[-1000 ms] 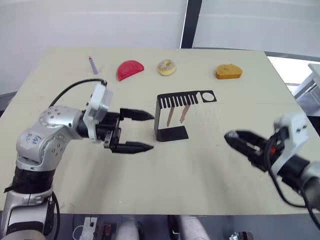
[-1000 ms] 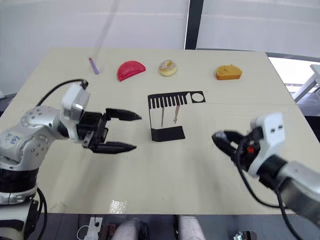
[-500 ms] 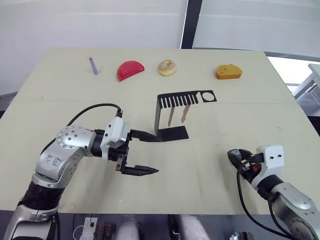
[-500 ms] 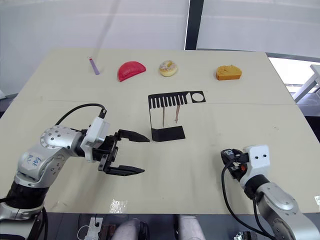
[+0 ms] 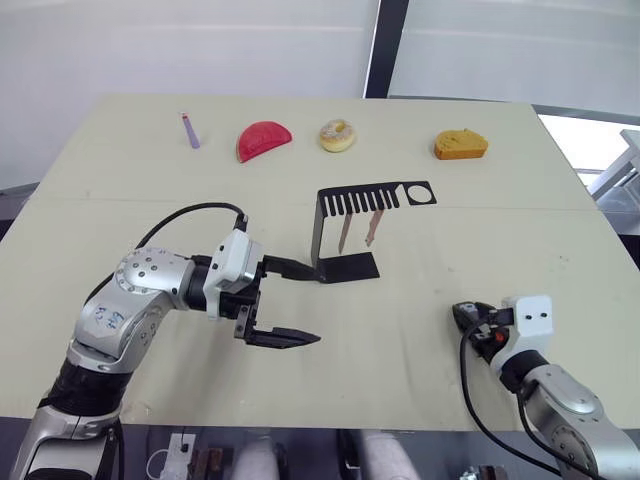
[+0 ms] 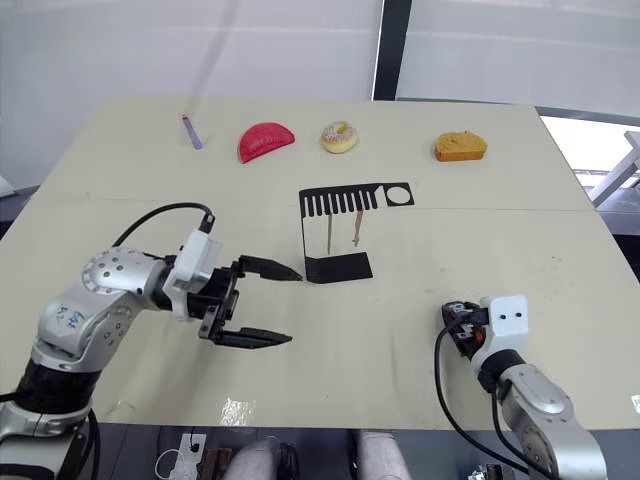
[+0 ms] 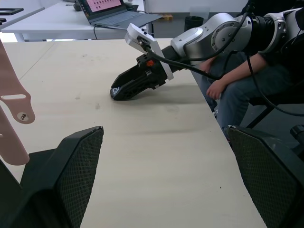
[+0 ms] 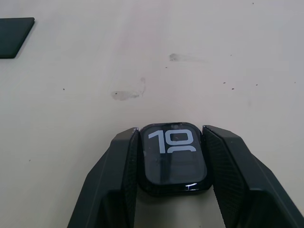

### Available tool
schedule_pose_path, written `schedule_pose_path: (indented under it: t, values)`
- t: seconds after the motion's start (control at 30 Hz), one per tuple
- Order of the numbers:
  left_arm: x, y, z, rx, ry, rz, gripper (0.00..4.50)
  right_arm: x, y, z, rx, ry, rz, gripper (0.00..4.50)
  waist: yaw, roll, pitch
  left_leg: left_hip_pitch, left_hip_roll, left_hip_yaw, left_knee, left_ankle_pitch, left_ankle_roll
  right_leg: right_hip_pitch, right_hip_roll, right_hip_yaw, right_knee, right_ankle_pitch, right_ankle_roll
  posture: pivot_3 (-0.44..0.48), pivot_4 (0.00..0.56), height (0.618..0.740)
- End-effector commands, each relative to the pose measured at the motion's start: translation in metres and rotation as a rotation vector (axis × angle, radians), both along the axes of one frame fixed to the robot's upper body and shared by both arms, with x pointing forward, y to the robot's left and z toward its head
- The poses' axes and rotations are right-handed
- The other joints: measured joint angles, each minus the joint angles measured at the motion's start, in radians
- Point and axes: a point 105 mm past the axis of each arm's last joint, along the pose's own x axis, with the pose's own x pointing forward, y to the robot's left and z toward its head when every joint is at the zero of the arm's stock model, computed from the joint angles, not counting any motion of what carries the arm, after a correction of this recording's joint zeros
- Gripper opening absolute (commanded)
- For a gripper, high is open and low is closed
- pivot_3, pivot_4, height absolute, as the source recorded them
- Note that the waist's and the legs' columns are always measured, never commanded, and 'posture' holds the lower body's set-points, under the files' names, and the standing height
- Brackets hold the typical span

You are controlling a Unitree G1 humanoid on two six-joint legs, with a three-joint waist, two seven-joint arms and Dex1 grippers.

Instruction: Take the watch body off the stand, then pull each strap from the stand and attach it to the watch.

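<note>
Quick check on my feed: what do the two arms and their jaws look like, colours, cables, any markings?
Both arms are silver-grey metal with rounded joints; the left arm has small blue markings on its shell. Each wrist carries a white boxy housing, and a black cable loops along each arm. The left gripper and right gripper have black tapered jaws with cross-hatched inner pads. The right wrist shows a small red-orange spot.

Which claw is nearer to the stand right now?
Left. The left claw is open beside the stand, its upper finger tip by the base's left edge. The right claw sits well off to the stand's right, near the table's front, shut on the watch body.
</note>
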Motion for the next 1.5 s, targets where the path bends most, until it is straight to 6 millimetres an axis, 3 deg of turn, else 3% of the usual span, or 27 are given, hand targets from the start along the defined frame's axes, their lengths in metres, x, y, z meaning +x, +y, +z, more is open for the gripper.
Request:
schedule_pose_path:
  t: [0.03, 0.17, 0.37, 0.57, 0.8, 1.0, 1.1, 1.23, 1.5]
  values:
    - [0.001, -0.001, 0.004, -0.006, -0.023, -0.004, 4.5, 0.001, -0.001, 0.007, -0.01, -0.031, 0.011, 1.6, 0.0, 0.0, 0.0, 0.0, 0.0, 0.0, 0.0, 0.0, 0.0, 0.0, 0.0, 0.0, 0.0, 0.0, 0.0, 0.0, 0.15, 0.737]
    - [0.004, -0.001, 0.005, -0.016, -0.016, 0.01, 4.5, -0.001, -0.002, 0.007, -0.013, -0.022, 0.025, 1.6, 0.0, 0.0, 0.0, 0.0, 0.0, 0.0, 0.0, 0.0, 0.0, 0.0, 0.0, 0.0, 0.001, 0.0, 0.0, 0.0, 0.15, 0.737]
    - [0.007, 0.009, 0.002, -0.016, 0.017, 0.064, 4.5, -0.011, -0.008, 0.025, -0.058, -0.031, 0.082, 4.42, 0.001, 0.0, 0.0, 0.0, 0.0, 0.0, 0.001, 0.0, 0.0, 0.0, 0.0, 0.0, 0.001, 0.0, 0.0, 0.0, 0.15, 0.737]
    - [0.009, 0.049, -0.004, -0.025, 0.188, 0.215, 4.5, -0.057, -0.024, 0.056, -0.145, 0.029, 0.256, 4.48, 0.002, 0.0, 0.0, 0.0, 0.0, -0.001, 0.0, 0.0, 0.0, 0.0, 0.0, 0.0, 0.002, 0.0, -0.001, 0.0, 0.15, 0.737]
    - [0.017, 0.136, -0.014, 0.045, 0.224, 0.559, 4.5, -0.119, -0.083, 0.084, -0.156, 0.163, 0.28, 4.48, 0.003, -0.001, 0.0, 0.002, 0.0, -0.001, -0.001, -0.001, 0.002, 0.002, 0.0, -0.001, 0.0, -0.001, -0.001, 0.0, 0.15, 0.737]
    - [0.019, 0.19, -0.008, 0.043, 0.203, 0.762, 4.5, -0.136, -0.117, 0.097, -0.172, 0.181, 0.202, 4.48, 0.002, -0.002, -0.001, 0.002, 0.0, -0.001, -0.002, -0.003, 0.003, 0.002, -0.001, -0.002, -0.004, -0.001, -0.001, 0.0, 0.15, 0.737]
    - [0.019, 0.195, -0.011, 0.068, 0.185, 0.775, 4.5, -0.132, -0.125, 0.096, -0.172, 0.172, 0.182, 4.48, 0.003, -0.002, -0.001, 0.002, 0.0, 0.0, -0.002, -0.004, 0.004, 0.002, -0.002, -0.002, -0.005, -0.001, -0.001, 0.0, 0.15, 0.737]
    - [0.025, 0.183, -0.013, 0.065, 0.176, 0.744, 4.5, -0.121, -0.126, 0.089, -0.189, 0.172, 0.205, 4.48, 0.004, -0.003, -0.001, 0.002, 0.0, 0.0, -0.002, -0.004, 0.003, 0.002, -0.002, -0.002, -0.005, 0.0, -0.001, 0.0, 0.15, 0.737]
    - [0.029, 0.165, -0.014, 0.061, 0.159, 0.688, 4.5, -0.111, -0.124, 0.092, -0.207, 0.136, 0.225, 4.48, 0.004, -0.001, -0.001, 0.001, 0.0, 0.0, -0.002, -0.004, 0.002, 0.002, -0.001, -0.002, -0.004, 0.0, -0.001, 0.0, 0.15, 0.737]
